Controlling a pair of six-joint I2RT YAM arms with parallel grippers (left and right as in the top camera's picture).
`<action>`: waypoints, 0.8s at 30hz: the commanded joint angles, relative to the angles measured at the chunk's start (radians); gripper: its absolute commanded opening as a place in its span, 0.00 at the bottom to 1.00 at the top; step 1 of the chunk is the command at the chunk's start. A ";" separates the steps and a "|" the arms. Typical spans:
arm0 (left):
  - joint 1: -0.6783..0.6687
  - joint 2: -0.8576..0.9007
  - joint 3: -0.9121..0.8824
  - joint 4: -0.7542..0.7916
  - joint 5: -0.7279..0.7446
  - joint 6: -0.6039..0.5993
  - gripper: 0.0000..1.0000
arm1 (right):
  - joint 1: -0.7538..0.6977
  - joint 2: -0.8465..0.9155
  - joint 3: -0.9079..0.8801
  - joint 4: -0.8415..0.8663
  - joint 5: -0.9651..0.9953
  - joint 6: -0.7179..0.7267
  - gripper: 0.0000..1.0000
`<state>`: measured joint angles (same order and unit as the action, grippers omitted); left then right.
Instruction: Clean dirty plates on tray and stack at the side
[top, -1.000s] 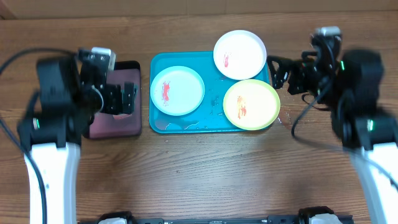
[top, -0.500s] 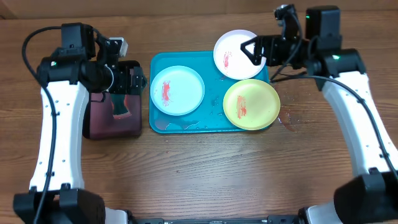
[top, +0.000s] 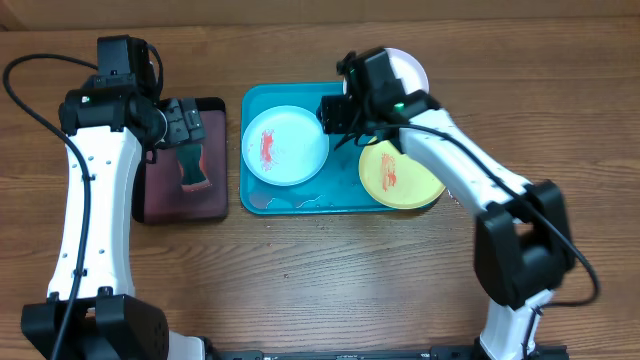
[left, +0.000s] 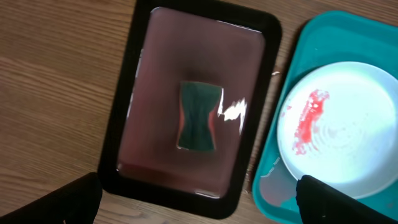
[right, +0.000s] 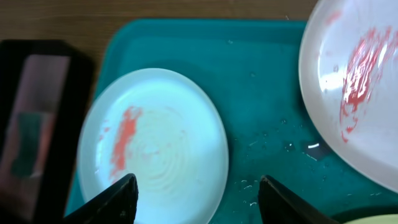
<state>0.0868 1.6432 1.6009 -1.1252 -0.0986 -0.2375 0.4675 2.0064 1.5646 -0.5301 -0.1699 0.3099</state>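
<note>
The tray (top: 345, 195) sat in the middle of the table (top: 300, 290). All three plates (top: 285, 145) were on it, and all three had red smears. The blue plate (right: 155, 149) lay in the left half of the tray. The white plate (right: 360, 81) sat at the tray's far right corner, partly over the rim. The green plate (top: 395, 180) sat at the near right corner. No plate was stacked beside the tray yet.

The right claw (right: 199, 190) hung over the middle of the tray, right above the blue plate's right edge. Its fingers (right: 115, 202) were apart and held nothing. The left claw (left: 199, 186) hung over the black tray (left: 127, 124), just left of the tray. It was wide apart and empty, with the sponge (left: 199, 116) right below it.

I think the step was to get the sponge and hold the blue plate steady. To do it well, the left claw should go straight down and pinch the sponge at its thin middle. The right claw should grip the plate's rim on the side away from the smear (right: 124, 137), so the sponge has room to rub. It should press softly, since the wet tray could let the plate slide.
</note>
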 joint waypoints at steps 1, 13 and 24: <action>0.014 0.038 0.024 0.004 -0.047 -0.032 1.00 | 0.002 0.067 0.019 0.029 0.090 0.054 0.60; 0.019 0.114 0.024 0.012 -0.046 -0.032 0.99 | 0.035 0.171 0.019 0.078 0.091 0.054 0.37; 0.019 0.198 0.023 0.013 -0.047 -0.029 0.97 | 0.064 0.228 0.019 0.042 0.136 0.065 0.26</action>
<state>0.1001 1.8137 1.6020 -1.1145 -0.1322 -0.2565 0.5373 2.2093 1.5658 -0.4797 -0.0601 0.3645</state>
